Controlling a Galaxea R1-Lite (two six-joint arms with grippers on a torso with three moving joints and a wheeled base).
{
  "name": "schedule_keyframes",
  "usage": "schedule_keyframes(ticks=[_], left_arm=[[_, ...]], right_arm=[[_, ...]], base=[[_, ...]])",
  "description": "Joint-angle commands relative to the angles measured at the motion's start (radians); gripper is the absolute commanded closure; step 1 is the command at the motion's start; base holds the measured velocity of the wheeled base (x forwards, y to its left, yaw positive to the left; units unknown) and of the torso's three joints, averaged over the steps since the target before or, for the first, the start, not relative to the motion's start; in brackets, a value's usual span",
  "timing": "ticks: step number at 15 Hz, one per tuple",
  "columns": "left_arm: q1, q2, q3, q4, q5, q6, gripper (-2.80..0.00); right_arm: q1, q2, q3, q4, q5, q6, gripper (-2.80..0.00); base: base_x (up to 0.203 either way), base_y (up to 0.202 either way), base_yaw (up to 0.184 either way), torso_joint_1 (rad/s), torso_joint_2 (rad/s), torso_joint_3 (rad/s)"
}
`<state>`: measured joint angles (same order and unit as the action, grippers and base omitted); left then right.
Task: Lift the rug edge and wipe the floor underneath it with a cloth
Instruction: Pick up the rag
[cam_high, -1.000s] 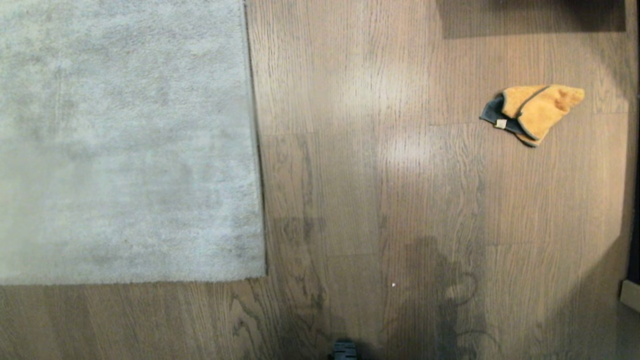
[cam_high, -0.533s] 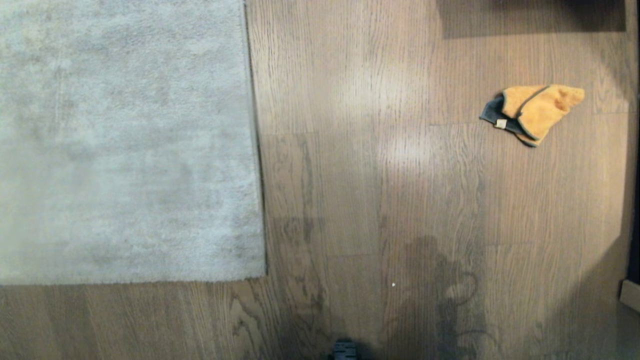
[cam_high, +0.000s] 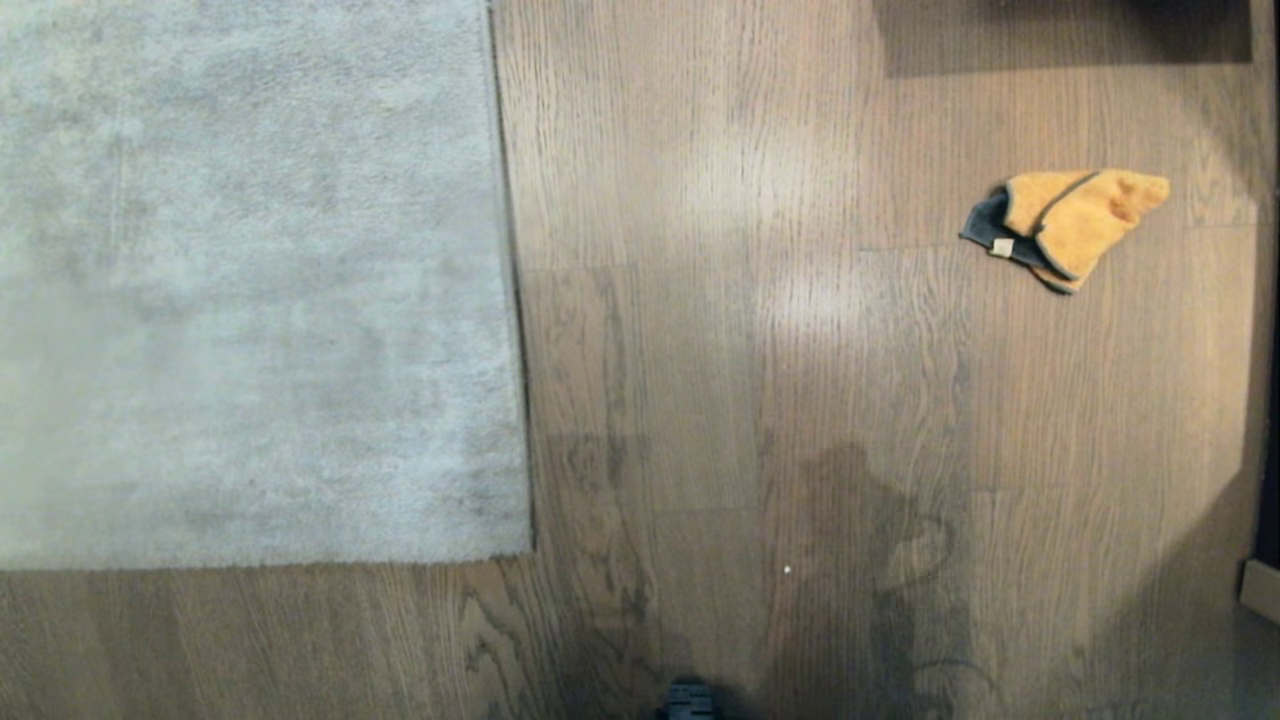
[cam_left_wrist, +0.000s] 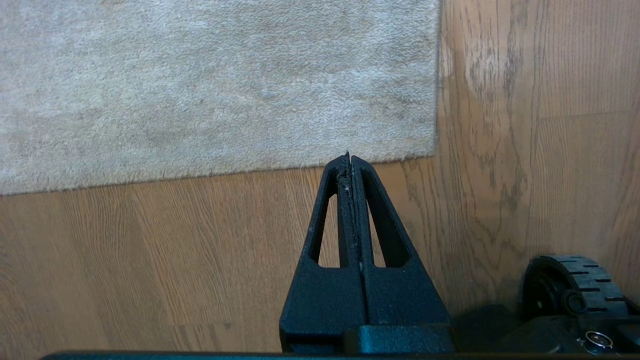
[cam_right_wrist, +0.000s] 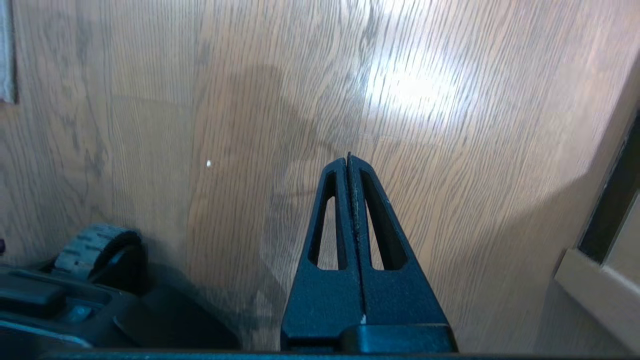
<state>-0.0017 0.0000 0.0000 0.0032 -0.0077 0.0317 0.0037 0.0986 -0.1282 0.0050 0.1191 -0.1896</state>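
- Two grippers were in sight only through their own wrist cameras; neither arm showed in the head view.
- The left gripper (cam_left_wrist: 349, 156) had its fingers pressed flat together with nothing between them, hanging above the floor (cam_left_wrist: 150, 260) just short of the rug edge (cam_left_wrist: 300, 167), near the rug's corner.
- The right gripper (cam_right_wrist: 348, 156) was likewise fully closed and empty, poised over bare planks, with a bright glare patch beyond its tips.
- In the head view the grey rug (cam_high: 250, 280) filled the area from 9 to 11 o'clock, lying flat, its straight border running down to a corner (cam_high: 528, 550) at about 7 o'clock.
- The cloth (cam_high: 1065, 228) lay crumpled on the floor (cam_high: 750, 400) at about 2 o'clock, well apart from the rug, orange-yellow side up with a dark part on its left side.
- A base wheel (cam_left_wrist: 570, 287) showed beside the left gripper, and the same wheel (cam_right_wrist: 95, 245) beside the right.
- A pale skirting piece (cam_right_wrist: 595, 290) stood at the floor's edge near the right gripper.
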Motion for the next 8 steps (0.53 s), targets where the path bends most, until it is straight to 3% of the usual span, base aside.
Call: schedule_keyframes(ticks=[1, 4, 8], left_arm=[[0.0, 0.0, 0.0, 0.0, 0.0, 0.001, 0.0], [0.0, 0.0, 0.0, 0.0, 0.0, 0.001, 0.0], [0.0, 0.0, 0.0, 0.0, 0.0, 0.001, 0.0]], right_arm=[[0.003, 0.114, -0.051, -0.011, 0.001, -0.002, 0.0], [0.007, 0.275, -0.106, -0.092, 0.002, -0.001, 0.0], [0.009, 0.539, -0.127, -0.33, 0.004, 0.004, 0.0]], base=[[0.0, 0.0, 0.0, 0.0, 0.0, 0.0], [0.0, 0.0, 0.0, 0.0, 0.0, 0.0], [0.0, 0.0, 0.0, 0.0, 0.0, 0.0]])
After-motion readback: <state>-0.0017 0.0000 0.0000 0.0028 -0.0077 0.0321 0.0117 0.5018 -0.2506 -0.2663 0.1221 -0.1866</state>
